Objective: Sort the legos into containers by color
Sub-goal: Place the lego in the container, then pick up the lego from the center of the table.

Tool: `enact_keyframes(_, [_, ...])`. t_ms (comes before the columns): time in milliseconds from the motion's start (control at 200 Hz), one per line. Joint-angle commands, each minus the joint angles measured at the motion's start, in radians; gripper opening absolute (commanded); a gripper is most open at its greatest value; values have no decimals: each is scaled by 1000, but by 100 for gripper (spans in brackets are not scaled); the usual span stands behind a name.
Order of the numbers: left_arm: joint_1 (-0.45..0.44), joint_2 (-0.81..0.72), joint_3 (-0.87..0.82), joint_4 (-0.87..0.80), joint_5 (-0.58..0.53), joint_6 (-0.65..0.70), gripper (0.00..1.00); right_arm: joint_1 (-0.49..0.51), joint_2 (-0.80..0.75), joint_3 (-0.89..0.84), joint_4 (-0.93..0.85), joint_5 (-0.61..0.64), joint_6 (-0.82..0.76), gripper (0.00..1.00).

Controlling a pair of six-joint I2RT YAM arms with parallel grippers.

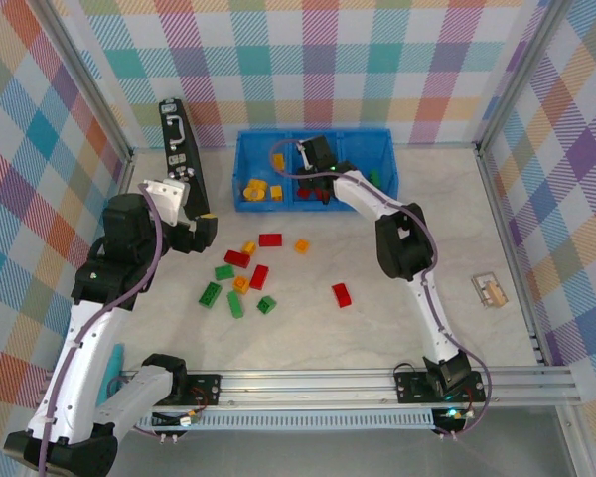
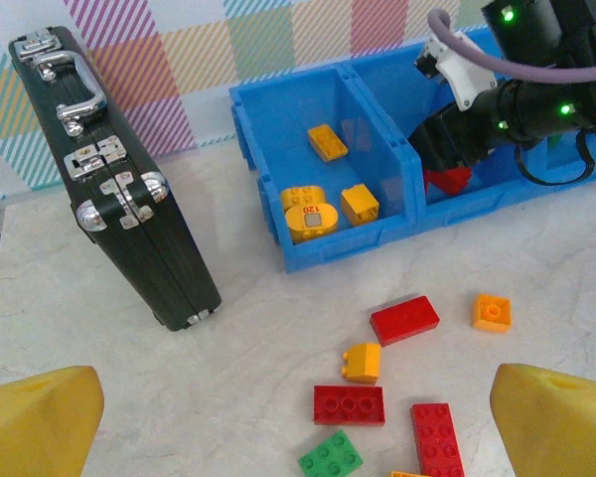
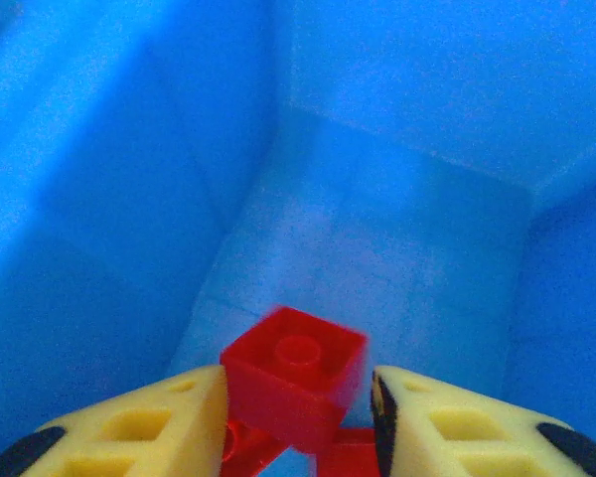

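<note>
Find the right gripper [image 3: 293,397] low inside the middle compartment [image 3: 377,248] of the long blue plastic bin [image 2: 343,243], with a small red plastic brick [image 3: 296,363] between narrowly parted yellow fingers [image 3: 149,427], just above other red pieces [image 3: 353,462] on the floor. Cannot tell from the blurred brick whether pinched or already loose.

Judge the step as the drop of a red brick. To do it well: keep low and central, away from the dividing walls; part the fingers fully before lifting; rise straight up, to avoid dragging the brick out or flicking it into the neighbouring compartment of small yellow bricks [image 2: 313,214].

Note the left gripper [image 2: 298,397] spread wide, holding nothing, above loose red, green, yellow and orange bricks [image 2: 405,319] on the pale table [image 1: 477,229].

From the right wrist view, get the fit of fingers to brick and the floor below. From the left wrist view, get the sorted yellow bricks, the loose pile and the black case with silver handle [image 2: 119,199]. From the top view, take the whole spread of unsorted bricks between the arms.
</note>
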Motion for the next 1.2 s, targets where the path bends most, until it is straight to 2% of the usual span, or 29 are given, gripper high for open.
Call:
enact_keyframes(0, [14, 8, 8, -4, 4, 6, 100, -1, -9, 15, 34, 5, -9, 47])
enact_keyframes(175, [13, 20, 3, 2, 18, 3, 100, -1, -94, -79, 90, 0, -24, 50])
enact_keyframes(425, [14, 23, 2, 6, 37, -4, 100, 0, -236, -167, 59, -16, -25, 53])
enact_keyframes(625, [14, 30, 3, 5, 48, -9, 100, 3, -372, -248, -92, -75, 19, 53])
enact_keyframes(840, [14, 32, 0, 11, 50, -14, 100, 17, -650, -614, -150, -63, 124, 56])
enact_keyframes(1075, [14, 37, 1, 10, 62, -18, 100, 41, -920, -1009, -186, -210, 286, 63])
enact_keyframes(1195, [14, 36, -4, 16, 69, -19, 100, 88, -1000, -1162, -167, -285, 308, 74])
